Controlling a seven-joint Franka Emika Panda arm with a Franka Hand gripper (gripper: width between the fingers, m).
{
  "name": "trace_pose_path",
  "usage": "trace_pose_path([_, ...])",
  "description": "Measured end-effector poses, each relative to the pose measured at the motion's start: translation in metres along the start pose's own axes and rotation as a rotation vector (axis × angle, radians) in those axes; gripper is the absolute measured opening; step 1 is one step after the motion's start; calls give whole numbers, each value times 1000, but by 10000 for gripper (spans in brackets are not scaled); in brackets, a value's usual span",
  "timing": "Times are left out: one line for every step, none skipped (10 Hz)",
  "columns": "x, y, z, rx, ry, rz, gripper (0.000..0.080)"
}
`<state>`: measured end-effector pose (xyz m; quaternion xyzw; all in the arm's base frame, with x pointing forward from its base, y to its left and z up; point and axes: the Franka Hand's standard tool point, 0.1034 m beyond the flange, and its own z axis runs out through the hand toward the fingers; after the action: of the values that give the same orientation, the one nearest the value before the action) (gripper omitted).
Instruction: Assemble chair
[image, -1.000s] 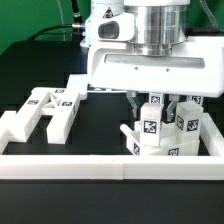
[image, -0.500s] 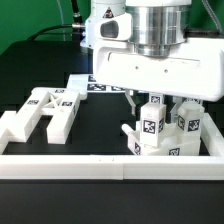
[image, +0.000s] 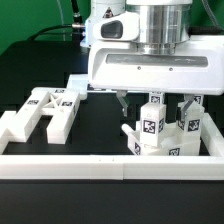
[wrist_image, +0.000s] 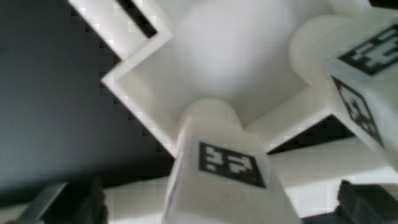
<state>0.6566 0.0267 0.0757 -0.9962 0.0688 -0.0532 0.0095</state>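
Chair assembly (image: 160, 135) by white wall (image: 60, 165), tool (image: 152, 109) spread wide astride it, H-shaped frame (image: 45, 112) apart

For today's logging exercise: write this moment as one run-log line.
pincer: open, astride upright chair parts | H-shaped frame: lying apart, exterior view's left

The exterior view sits low and close, just outside the border wall (image: 60, 165). It faces across that wall toward the chair (image: 158, 128), which stands at the exterior view's right. The wrist view looks steeply down onto the chair from very near (near enough to blur), with one tagged post (wrist_image: 226, 160) filling much of it. Both views share the chair's upright parts.
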Motion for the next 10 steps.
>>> trace_pose_path([0, 1, 0, 0, 0, -72, 648])
trace_pose_path([0, 2, 0, -1, 0, -125, 648])
trace_pose_path([0, 2, 0, -2, 0, -211, 648])
trace_pose_path([0, 1, 1, -5, -1, -265, 648])
trace_pose_path([-1, 1, 1, -10, -1, -310, 648])
trace_pose_path([0, 2, 1, -20, -3, -410, 648])
trace_pose_path([0, 2, 0, -28, -4, -490, 648])
trace_pose_path([0, 2, 0, -34, -5, -548, 648])
trace_pose_path([0, 3, 0, -43, -8, -634, 648])
trace_pose_path([0, 3, 0, -51, -11, -702, 648])
